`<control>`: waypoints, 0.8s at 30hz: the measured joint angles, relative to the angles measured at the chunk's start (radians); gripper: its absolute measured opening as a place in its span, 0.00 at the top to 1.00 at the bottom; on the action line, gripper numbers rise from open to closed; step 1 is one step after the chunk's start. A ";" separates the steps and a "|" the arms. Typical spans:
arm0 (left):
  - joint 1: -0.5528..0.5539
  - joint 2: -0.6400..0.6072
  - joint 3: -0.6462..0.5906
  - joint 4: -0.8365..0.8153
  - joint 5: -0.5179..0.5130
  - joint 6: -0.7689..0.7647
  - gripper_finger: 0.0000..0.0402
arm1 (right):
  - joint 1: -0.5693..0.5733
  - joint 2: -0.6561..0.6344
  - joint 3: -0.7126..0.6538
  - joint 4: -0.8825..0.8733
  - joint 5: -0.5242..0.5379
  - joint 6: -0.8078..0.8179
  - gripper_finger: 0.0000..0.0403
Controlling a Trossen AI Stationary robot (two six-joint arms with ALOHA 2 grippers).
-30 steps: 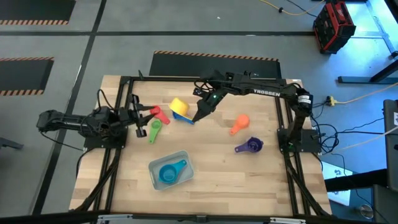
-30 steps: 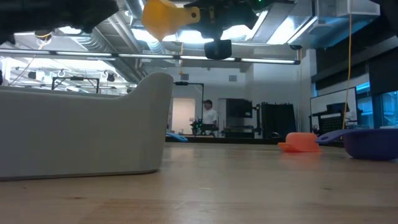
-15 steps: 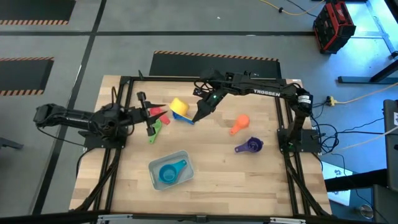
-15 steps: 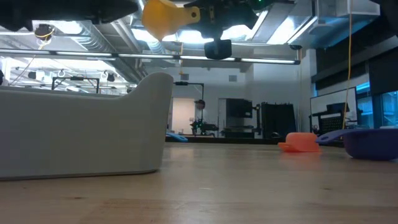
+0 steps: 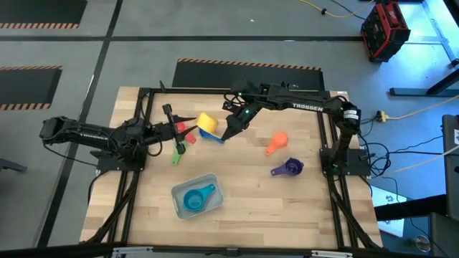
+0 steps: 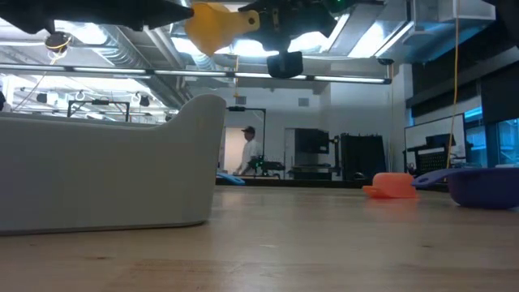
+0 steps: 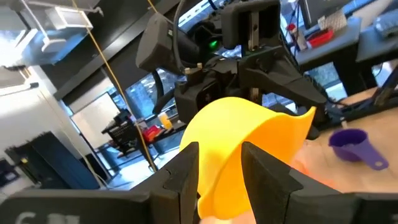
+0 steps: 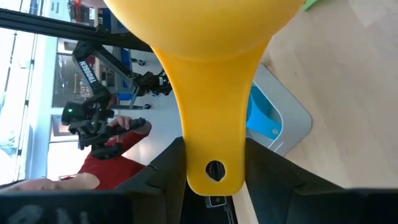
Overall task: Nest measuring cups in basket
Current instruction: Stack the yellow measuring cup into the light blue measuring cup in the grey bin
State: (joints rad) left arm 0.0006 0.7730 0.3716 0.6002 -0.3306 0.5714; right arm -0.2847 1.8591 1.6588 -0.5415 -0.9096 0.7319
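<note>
The yellow measuring cup (image 5: 206, 122) hangs in the air over the table's far middle, shut in my right gripper (image 5: 226, 132). My left gripper (image 5: 176, 129) is open and reaches level from the left. Its fingers (image 7: 186, 171) stand close at the yellow bowl (image 7: 249, 124). The blue cup (image 5: 214, 137) lies on the table just under the yellow one. The red cup (image 5: 189, 136) and green cup (image 5: 177, 152) lie below my left gripper. The orange cup (image 5: 275, 143) and purple cup (image 5: 288, 168) lie to the right. The teal cup (image 5: 196, 198) sits in the basket (image 5: 210, 180). My right gripper pinches the yellow cup's handle (image 8: 214, 134) between its two fingers (image 8: 165, 174), just ahead of the hanging hole at its free end. The fingers lie crosswise to the handle, slanting down from the far right. The cup is lifted clear, high above the table (image 6: 212, 23). Whether my left gripper touches the yellow bowl, I cannot tell.
The basket's pale wall (image 6: 105, 170) fills the left of the low view. Black frame rails (image 5: 129, 186) run along the table's left and right sides. Bare wood lies between the basket and the purple cup. A person (image 6: 247, 150) walks in the room far behind.
My left gripper has moved toward the table's right, passing over the red and green cups and closing on the yellow cup's bowl. The yellow cup has stayed in the air.
</note>
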 joint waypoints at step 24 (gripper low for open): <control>0.000 0.093 0.044 0.027 -0.082 0.050 0.92 | 0.008 0.001 -0.001 0.009 -0.002 0.002 0.63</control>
State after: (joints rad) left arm 0.0010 0.8661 0.4160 0.6272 -0.4125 0.6219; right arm -0.2764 1.8603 1.6581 -0.5322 -0.9112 0.7342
